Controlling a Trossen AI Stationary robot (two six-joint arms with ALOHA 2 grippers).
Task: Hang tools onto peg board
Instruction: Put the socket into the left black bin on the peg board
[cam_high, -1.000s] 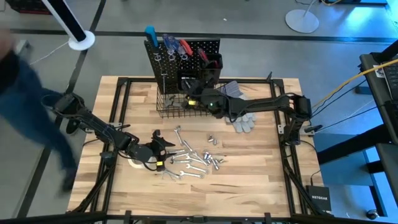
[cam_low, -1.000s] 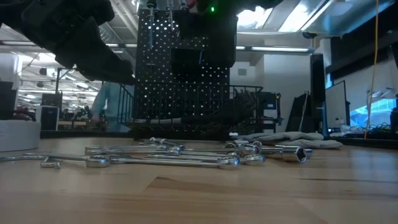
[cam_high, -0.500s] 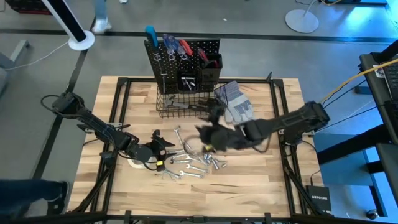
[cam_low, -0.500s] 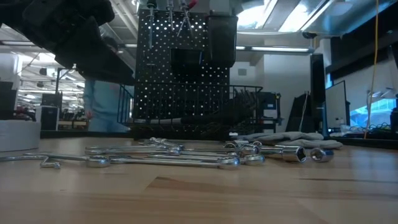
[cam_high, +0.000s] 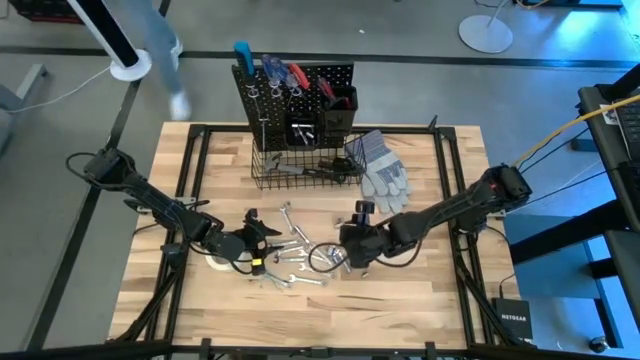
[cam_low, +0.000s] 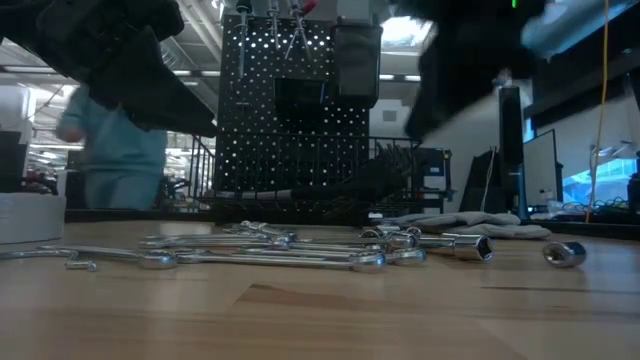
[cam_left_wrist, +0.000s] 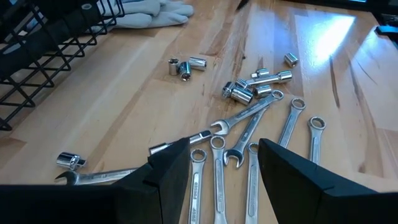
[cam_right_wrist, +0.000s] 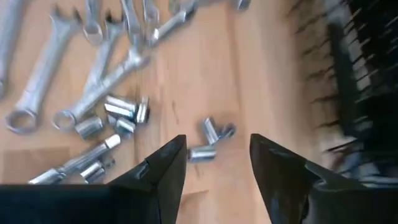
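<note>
Left gripper (cam_high: 262, 232) low over the table, fingers parted, holding nothing. Right gripper (cam_high: 335, 252) low at mid-table, fingers (cam_right_wrist: 165, 168) parted, empty.

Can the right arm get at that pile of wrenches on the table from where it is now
Probably yes. The right gripper hangs with its jaws open and empty at the edge of the wrenches, which lie flat on the bare table. Nothing stands between them; the left gripper waits on the pile's far side.
</note>
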